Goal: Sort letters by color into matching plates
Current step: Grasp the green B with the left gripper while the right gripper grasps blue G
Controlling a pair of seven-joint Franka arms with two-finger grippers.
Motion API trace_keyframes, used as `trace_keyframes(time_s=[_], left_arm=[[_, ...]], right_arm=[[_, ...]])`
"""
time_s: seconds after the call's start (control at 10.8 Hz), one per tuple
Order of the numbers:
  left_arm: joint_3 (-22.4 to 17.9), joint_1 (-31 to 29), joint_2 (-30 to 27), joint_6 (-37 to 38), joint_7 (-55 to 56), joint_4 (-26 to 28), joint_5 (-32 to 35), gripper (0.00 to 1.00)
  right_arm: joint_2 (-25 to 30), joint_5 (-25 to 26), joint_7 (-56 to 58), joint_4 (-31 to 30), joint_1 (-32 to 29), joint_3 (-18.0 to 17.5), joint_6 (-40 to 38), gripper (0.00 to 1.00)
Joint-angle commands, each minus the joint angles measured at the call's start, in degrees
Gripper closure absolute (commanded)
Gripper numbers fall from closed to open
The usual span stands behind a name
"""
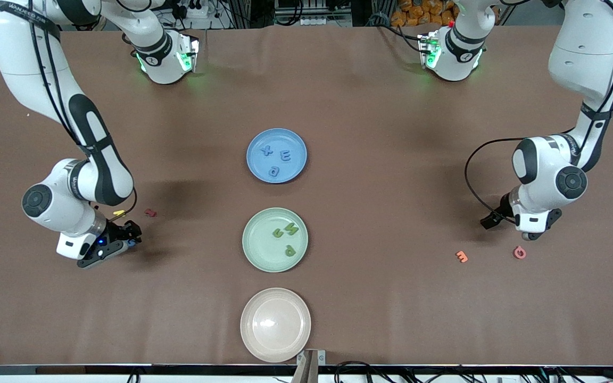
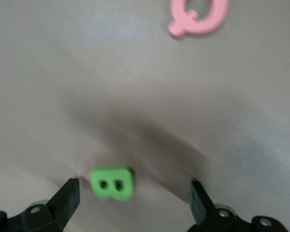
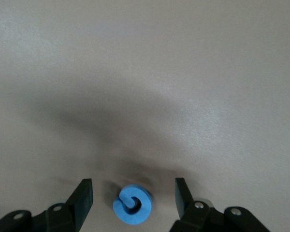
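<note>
While both pairs of fingers stand apart, my right gripper (image 3: 133, 205) straddles a blue letter (image 3: 132, 204) and my left gripper (image 2: 133, 203) a green letter (image 2: 112, 182) that seems off-centre; closing could flick it away.

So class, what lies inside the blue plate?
The blue plate holds three blue letters: an X, an E and one rounded letter. Nothing covers them.

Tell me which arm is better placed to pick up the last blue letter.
The right arm. Its open pincer is low over the table, with the blue letter between the fingers. The left pincer, also open, is over a green letter B at its own end.
</note>
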State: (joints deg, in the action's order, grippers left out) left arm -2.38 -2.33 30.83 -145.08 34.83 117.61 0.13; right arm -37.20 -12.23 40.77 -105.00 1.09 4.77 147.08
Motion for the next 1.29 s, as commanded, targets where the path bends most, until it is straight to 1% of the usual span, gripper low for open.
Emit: trace_keyframes(time_s=[0.0, 0.28, 0.74, 0.83, 0.92, 1.01, 1.11, 1.2], left_arm=[[0.01, -2.68, -0.33, 0.85, -2.39, -0.45, 2.94, 0.0], [0.27, -2.77, -0.68, 0.76, -1.0, -0.19, 2.33, 0.0], [0.8, -5.22, -2.97, -0.03, -1.07, 1.92, 1.98, 0.0], [1.5, -6.19, -3.32, -1.25, -1.16, 2.79, 1.98, 0.0], [3.5, -8.37, -3.67, -3.96, -1.25, 4.37, 1.98, 0.0], [6.05, -10.74, -3.67, -6.16, -1.25, 5.51, 1.98, 0.0], [6.94, -11.46, -3.67, -6.36, -1.25, 5.7, 1.98, 0.0], [7.21, -11.38, -3.59, -6.45, -0.9, 5.61, 1.98, 0.0]], right_arm=[[-1.65, -2.71, 2.82, 2.17, -0.56, -0.9, -0.92, 0.25], [-2.26, -2.62, 5.46, 2.08, -0.39, -0.81, -0.91, 0.34], [-2.09, -2.44, 7.04, 2.08, -0.3, 0.67, -2.58, 0.36], [-2.09, -2.44, 8.35, 2.0, -0.3, 0.85, -2.58, 0.36], [-2.09, -2.44, 9.32, 2.0, -0.3, 0.94, -2.67, 0.39], [-2.09, -2.44, 9.42, 1.91, -0.3, 1.03, -2.93, 0.45], [-2.09, -2.44, 9.42, 1.91, -0.21, 1.12, -3.2, 0.6], [-2.09, -2.44, 9.33, 1.91, -0.04, 1.29, -3.2, 0.77]])
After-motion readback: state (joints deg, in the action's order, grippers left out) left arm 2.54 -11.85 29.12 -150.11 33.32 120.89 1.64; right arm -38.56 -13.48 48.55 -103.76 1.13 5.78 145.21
